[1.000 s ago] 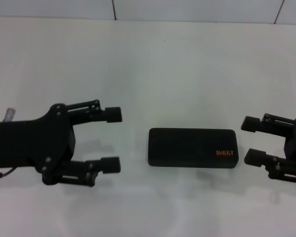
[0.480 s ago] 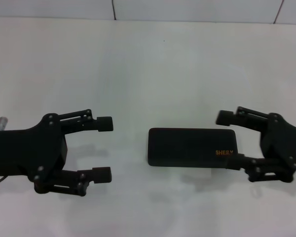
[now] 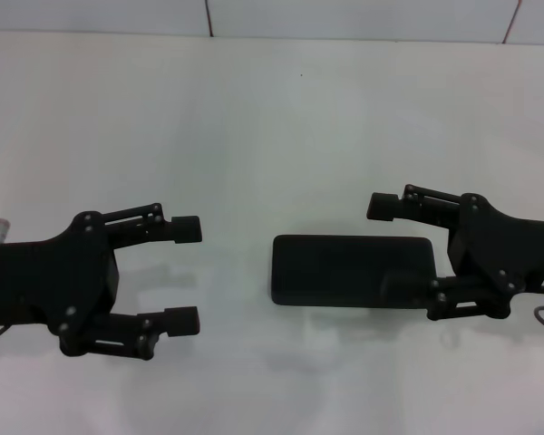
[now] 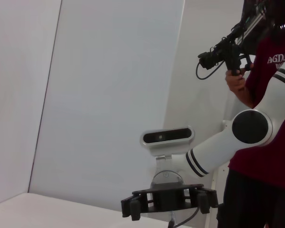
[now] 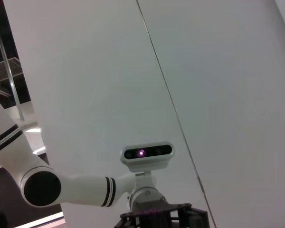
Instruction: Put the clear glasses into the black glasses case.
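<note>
I see my right end effector spread wide, high above the right end of the black glasses case. My left end effector gapes wide, well apart from it high above the worktop.

A plain white table fills the scene under soft, even light, meeting at its far edge a white panelled wall with thin dark seams, while a person in a dark red shirt stands beside the white wall panels.
</note>
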Robot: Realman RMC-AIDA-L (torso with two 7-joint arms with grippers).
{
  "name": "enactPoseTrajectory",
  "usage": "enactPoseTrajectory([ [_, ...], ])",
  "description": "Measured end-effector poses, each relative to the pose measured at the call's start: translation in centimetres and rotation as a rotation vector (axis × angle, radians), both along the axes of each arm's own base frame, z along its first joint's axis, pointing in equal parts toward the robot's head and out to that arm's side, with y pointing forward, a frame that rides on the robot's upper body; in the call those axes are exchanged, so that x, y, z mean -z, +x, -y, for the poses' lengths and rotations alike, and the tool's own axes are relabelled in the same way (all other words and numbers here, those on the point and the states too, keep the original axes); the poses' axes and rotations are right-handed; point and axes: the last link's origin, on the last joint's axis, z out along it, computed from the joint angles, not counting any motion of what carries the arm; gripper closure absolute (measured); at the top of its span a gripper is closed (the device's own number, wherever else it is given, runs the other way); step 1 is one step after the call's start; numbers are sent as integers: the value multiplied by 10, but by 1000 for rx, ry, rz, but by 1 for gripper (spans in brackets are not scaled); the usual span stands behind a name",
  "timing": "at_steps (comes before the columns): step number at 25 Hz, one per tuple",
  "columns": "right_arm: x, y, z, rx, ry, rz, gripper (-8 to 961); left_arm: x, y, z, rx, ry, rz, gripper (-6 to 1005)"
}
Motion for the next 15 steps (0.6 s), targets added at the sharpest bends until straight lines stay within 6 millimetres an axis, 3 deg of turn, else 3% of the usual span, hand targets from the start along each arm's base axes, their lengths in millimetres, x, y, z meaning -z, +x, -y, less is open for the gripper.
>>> enactPoseTrajectory([
  [15,0,-1,-1,-1,-2,2,68,1,-5,0,-4,32,-17,123],
])
